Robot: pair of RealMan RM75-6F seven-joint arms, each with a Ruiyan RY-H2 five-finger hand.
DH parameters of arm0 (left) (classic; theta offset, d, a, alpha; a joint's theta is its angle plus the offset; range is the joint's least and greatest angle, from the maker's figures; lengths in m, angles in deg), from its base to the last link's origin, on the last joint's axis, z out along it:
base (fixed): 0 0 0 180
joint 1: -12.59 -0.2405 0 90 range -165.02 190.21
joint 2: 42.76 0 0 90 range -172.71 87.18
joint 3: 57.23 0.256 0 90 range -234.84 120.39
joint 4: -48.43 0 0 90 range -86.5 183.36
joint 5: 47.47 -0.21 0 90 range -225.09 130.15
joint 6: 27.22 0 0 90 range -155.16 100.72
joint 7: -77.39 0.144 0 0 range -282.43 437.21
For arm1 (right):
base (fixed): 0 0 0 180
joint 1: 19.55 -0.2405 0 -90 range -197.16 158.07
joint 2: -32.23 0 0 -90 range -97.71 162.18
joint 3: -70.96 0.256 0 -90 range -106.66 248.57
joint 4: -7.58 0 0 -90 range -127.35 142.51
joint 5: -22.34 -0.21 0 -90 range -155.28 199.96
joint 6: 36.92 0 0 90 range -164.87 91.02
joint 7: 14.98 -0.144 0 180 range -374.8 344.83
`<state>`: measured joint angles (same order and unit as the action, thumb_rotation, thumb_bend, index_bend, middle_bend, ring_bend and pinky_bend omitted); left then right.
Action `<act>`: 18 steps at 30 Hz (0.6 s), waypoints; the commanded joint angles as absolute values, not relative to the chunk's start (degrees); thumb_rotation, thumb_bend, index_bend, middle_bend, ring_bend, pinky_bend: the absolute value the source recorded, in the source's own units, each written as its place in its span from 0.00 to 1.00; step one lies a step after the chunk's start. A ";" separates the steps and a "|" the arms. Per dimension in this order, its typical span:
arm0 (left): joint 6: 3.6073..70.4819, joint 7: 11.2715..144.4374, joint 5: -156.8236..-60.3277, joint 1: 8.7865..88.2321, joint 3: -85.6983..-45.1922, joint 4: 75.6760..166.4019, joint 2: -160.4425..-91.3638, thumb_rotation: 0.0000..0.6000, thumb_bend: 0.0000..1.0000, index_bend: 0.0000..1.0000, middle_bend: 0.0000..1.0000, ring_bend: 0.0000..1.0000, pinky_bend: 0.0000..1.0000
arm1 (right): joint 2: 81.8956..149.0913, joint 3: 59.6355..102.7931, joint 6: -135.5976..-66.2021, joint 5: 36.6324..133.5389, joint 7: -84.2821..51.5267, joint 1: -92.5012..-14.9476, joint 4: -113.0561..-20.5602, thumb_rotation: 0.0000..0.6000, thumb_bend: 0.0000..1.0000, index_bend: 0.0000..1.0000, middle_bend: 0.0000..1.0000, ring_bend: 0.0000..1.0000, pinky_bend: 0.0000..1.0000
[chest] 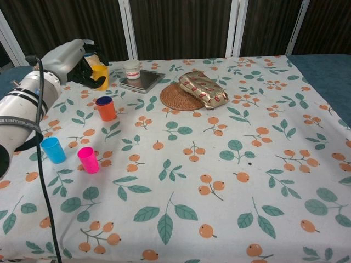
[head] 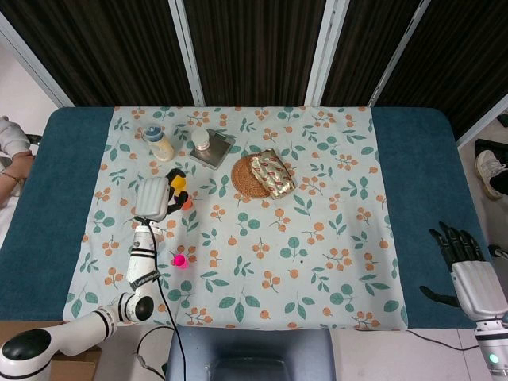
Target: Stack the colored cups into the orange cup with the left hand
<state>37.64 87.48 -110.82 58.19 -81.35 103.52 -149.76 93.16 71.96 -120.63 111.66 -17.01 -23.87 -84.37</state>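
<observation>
Nearest us on the counter (chest: 230,219) stood the pink cup (chest: 88,160) and, just beside it to the left, the blue cup (chest: 54,150); both were upright, apart and untouched. In the head view we saw the pink cup (head: 179,260) clearly, but the blue one was hidden by the left arm.

Further back stood the orange cup (chest: 105,108), upright, with a dark purple rim showing at its mouth. We judged that a purple cup was already nested in it, so one stack looked done.

We judged the task under way: yellow was in hand and not yet placed, with pink and blue left on the counter.

The left hand (chest: 74,57) was raised behind and above the orange cup, with its fingers curled around the yellow cup (chest: 100,75), gripping it off the cloth. In the head view most of the yellow cup (head: 178,182) showed between the left hand's fingers, and the orange cup (head: 187,204) peeked out beside it. We judged the next move to be lowering yellow into the orange cup's mouth; a tilted cup could catch on the rim.

The right hand (head: 468,270) hung off the counter's right edge, with its fingers spread and nothing in it.

At the back were a bottle (head: 159,144), a woven mat (chest: 181,98) and a foil packet (chest: 203,87).
</observation>
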 commanded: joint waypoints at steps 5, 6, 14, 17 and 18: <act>35.82 84.66 -111.14 58.96 -79.69 96.32 -153.16 1.00 0.39 0.71 1.00 1.00 1.00 | 93.04 72.15 -120.87 111.41 -17.14 -23.76 -84.27 1.00 0.19 0.00 0.00 0.00 0.00; 35.45 83.92 -111.25 58.86 -79.27 95.01 -153.82 1.00 0.39 0.71 1.00 1.00 1.00 | 93.04 72.25 -120.79 111.18 -17.22 -23.79 -84.27 1.00 0.19 0.00 0.00 0.00 0.00; 34.32 81.82 -112.38 59.86 -78.33 89.04 -156.61 1.00 0.39 0.64 1.00 1.00 1.00 | 92.97 72.10 -121.00 111.48 -17.21 -23.65 -84.39 1.00 0.19 0.00 0.00 0.00 0.00; 33.73 81.05 -112.63 59.86 -78.02 87.90 -157.09 1.00 0.40 0.46 1.00 1.00 1.00 | 92.97 72.23 -121.04 111.32 -17.27 -23.65 -84.33 1.00 0.19 0.00 0.00 0.00 0.00; 33.44 80.82 -112.63 59.84 -77.98 87.79 -157.14 1.00 0.40 0.36 1.00 1.00 1.00 | 92.97 72.27 -120.99 111.21 -17.25 -23.66 -84.31 1.00 0.19 0.00 0.00 0.00 0.00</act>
